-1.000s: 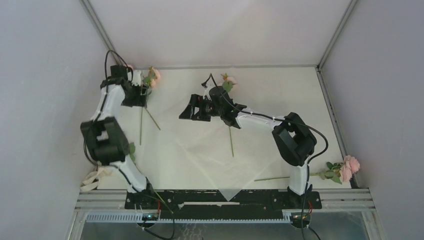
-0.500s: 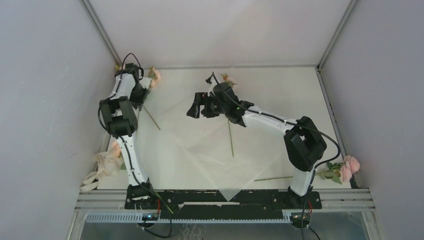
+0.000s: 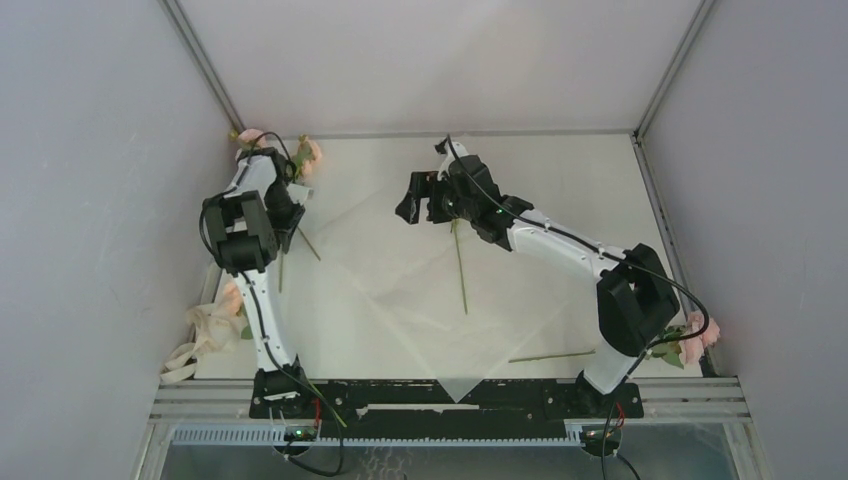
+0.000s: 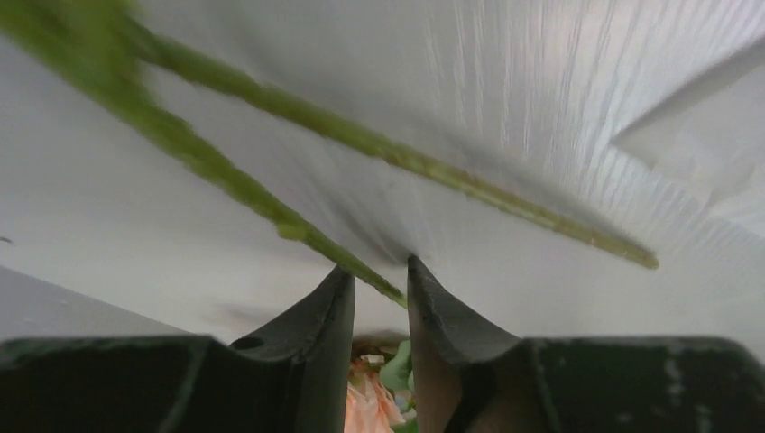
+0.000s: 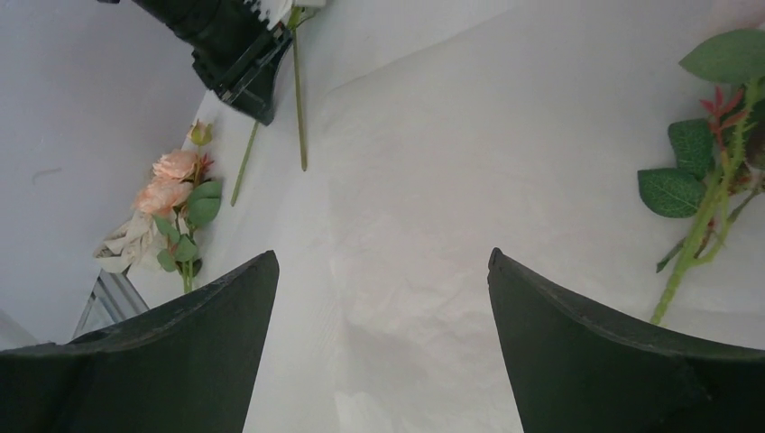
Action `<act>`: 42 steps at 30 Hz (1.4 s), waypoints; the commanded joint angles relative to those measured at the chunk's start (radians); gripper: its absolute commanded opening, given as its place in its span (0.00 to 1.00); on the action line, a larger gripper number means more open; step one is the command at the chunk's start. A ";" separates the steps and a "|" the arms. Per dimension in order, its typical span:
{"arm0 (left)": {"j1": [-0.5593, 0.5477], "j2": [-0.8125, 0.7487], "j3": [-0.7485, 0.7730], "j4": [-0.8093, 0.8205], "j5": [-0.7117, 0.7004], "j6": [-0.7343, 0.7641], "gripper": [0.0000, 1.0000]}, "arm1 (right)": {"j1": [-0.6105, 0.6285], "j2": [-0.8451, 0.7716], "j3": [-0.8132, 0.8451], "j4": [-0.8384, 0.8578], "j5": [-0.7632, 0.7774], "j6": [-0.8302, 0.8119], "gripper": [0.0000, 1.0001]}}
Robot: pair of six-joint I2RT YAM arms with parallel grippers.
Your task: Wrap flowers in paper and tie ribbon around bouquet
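Pale-pink flowers lie scattered: two sprigs [image 3: 305, 151] at the far left corner, one [image 3: 231, 296] at the left edge, one [image 3: 696, 336] at the right edge. A further stem [image 3: 460, 266] rests on the paper [image 3: 400, 295], a large translucent sheet spread over the table's middle. My left gripper [image 3: 288, 212] [image 4: 379, 268] is closing on a rose sprig: its stem [image 4: 271, 212] runs out past the tips, and petals [image 4: 368, 408] show between the fingers. My right gripper [image 3: 415, 205] [image 5: 381, 255] hangs wide open and empty over the paper [image 5: 424, 207]. The cream ribbon [image 3: 198, 338] lies bunched at the near left.
Grey walls close in the table on the left, the far side and the right. A second loose stem [image 4: 505, 203] lies beside the one at my left gripper. A leafy sprig [image 5: 708, 194] lies just right of my right gripper. The left arm [image 5: 230, 45] shows at the top of the right wrist view.
My left gripper has narrowed onto the sprig, and the left arm has reached down to the table. My right gripper has moved right and farther away, still open.
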 commanded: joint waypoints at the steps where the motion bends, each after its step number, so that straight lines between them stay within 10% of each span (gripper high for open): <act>1: -0.009 -0.093 -0.145 -0.044 -0.007 0.008 0.32 | -0.005 -0.094 -0.034 0.009 0.061 -0.052 0.95; 15: -0.155 -0.609 -0.847 0.260 0.310 -0.142 0.00 | -0.039 -0.180 -0.091 -0.017 0.115 -0.088 0.96; 26: -0.156 -0.766 -0.883 0.334 0.503 -0.222 0.00 | -0.006 -0.139 -0.104 0.048 0.033 0.016 0.96; 34: -0.158 -0.792 -0.925 0.387 0.535 -0.286 0.00 | 0.032 0.227 -0.010 0.363 -0.234 0.493 0.93; 42: -0.158 -0.817 -0.962 0.418 0.543 -0.294 0.00 | 0.089 0.510 0.237 0.382 -0.326 0.618 0.92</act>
